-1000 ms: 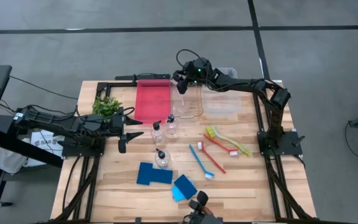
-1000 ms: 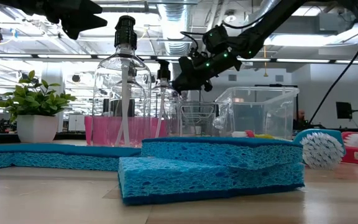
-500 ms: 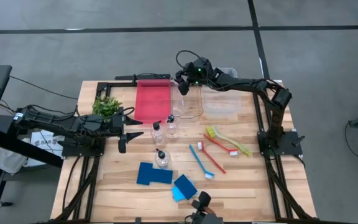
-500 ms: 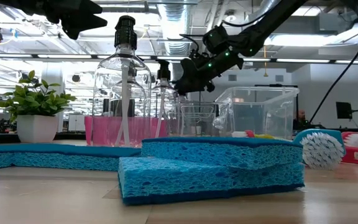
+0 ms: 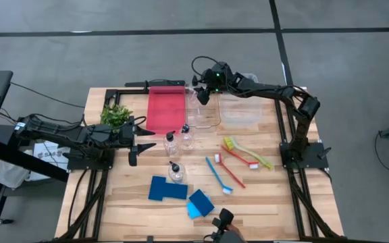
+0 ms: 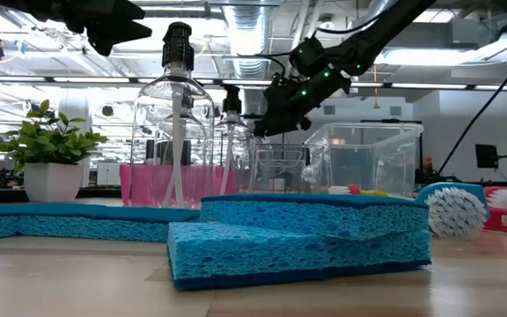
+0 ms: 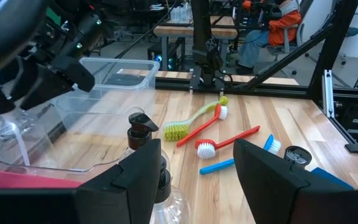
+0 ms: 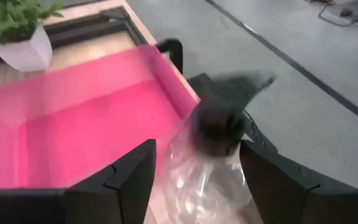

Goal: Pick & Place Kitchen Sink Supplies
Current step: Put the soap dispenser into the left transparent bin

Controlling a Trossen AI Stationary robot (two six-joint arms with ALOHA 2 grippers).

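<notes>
**Right jaws parted above a bottle in the clear bin**

My right gripper point(image 5: 203, 94) hangs over the far end of the middle clear bin point(image 5: 211, 118), next to the red bin point(image 5: 165, 110). My right jaws stand wide apart and hold nothing; between them, just below, I see the black pump top of a clear bottle point(image 8: 211, 168), blurred, standing upright inside that bin. I cannot tell whether my fingers point(image 8: 124, 180) touch it.

My left gripper point(image 5: 139, 143) waits at the left side of the tabletop point(image 5: 282, 202), beside the small plant point(image 5: 115, 115). Its jaws are spread wide and empty, with another pump bottle point(image 7: 146, 152) just ahead of them.

Three clear bottles stand near the middle of the tabletop: two side by side point(image 5: 179, 140) and one nearer the front point(image 5: 175, 172). The dark blue sponge point(image 5: 167, 190) and the light blue sponge point(image 5: 200, 202) lie at the front edge. The blue brush point(image 5: 219, 176), red brush point(image 5: 242, 159) and yellow-green brush point(image 5: 247, 152) lie together to the right of the bottles, in front of a second clear bin point(image 5: 240, 112).
</notes>
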